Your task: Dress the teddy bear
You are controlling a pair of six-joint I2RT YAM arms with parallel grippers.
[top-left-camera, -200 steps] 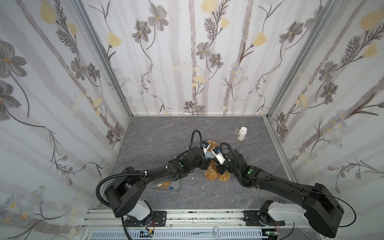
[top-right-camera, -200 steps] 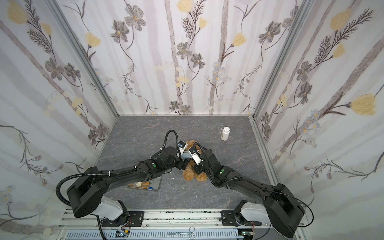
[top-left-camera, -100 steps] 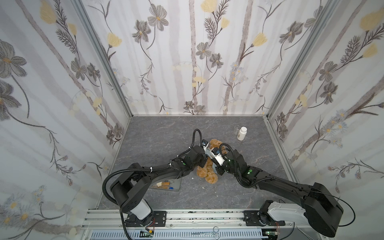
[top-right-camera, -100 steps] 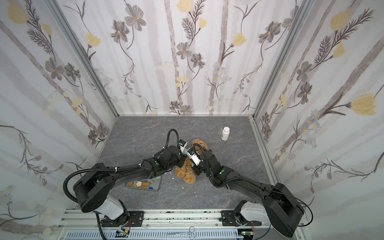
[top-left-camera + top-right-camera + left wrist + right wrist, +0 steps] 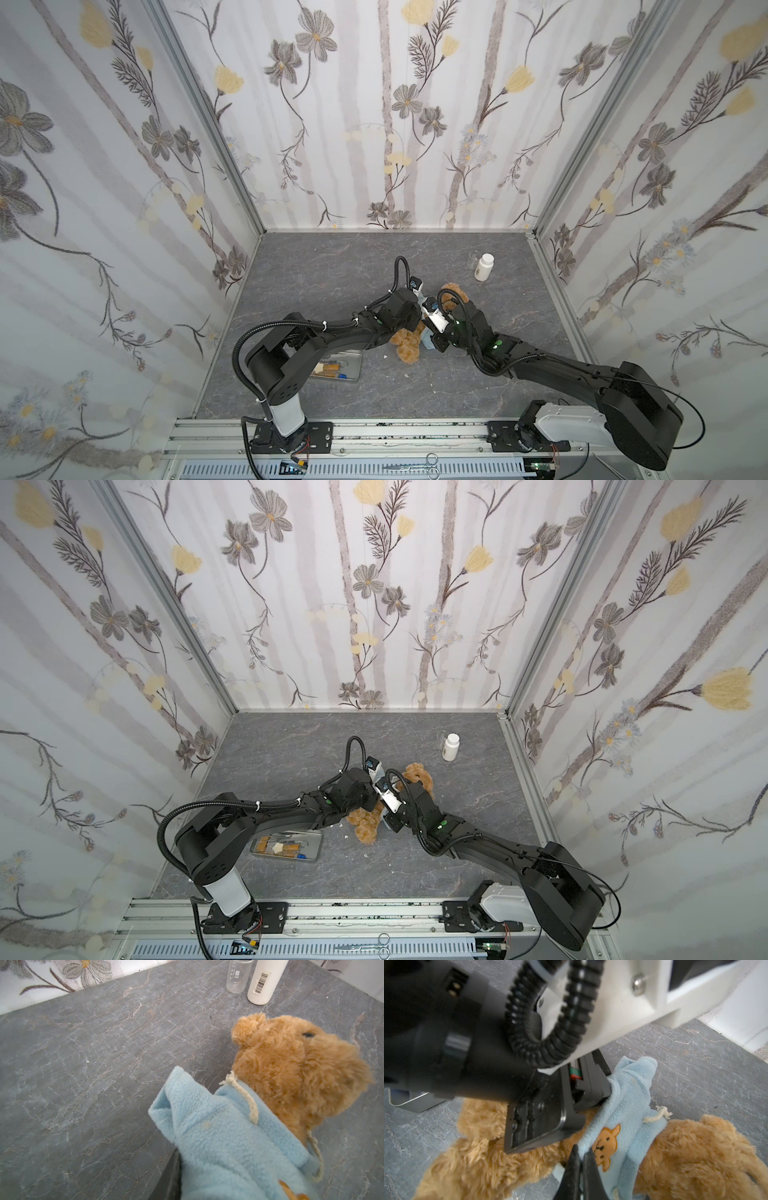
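Observation:
The teddy bear lies on the grey table between both arms, golden-brown and curly, head toward the back wall. A light blue shirt with an orange bear emblem is bunched round its neck and chest. My left gripper is shut on a fold of the shirt at the bear's shoulder; only one dark finger shows in the left wrist view. My right gripper pinches the shirt's lower edge beside the emblem, jaws shut. In both top views the wrists hide the fingertips.
A white bottle and a small clear beaker stand at the back right. A metal tray with small items lies front left, under the left arm. Small white scraps lie near the bear's legs.
My left gripper's jaws have closed onto the shirt. The bear's legs have slid a little to the left and its head has moved to the right. The right gripper keeps its hold.

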